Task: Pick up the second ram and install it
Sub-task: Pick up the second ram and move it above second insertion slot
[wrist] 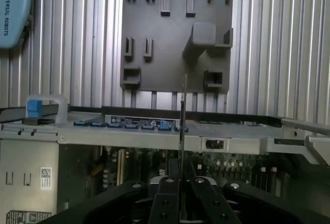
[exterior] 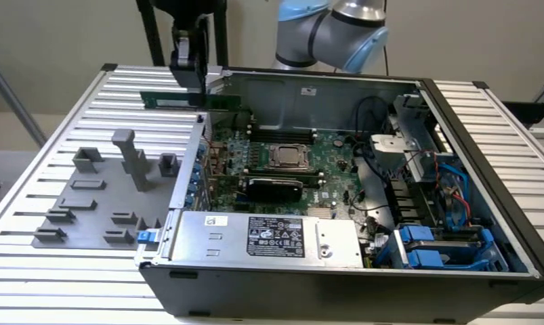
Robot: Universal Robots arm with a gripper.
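On the exterior view's left I see the grey holder plate (exterior: 91, 203) lying on the ribbed tabletop (exterior: 64, 291). Right of it and farther back, my gripper (exterior: 190, 80) hangs clamped on the second ram (exterior: 219, 101), carried level in the air over the far left wall of the open computer case (exterior: 344, 284). Further right, inside the case, sits the motherboard (exterior: 290, 145), with blue drive bays (exterior: 434, 247) at the near right
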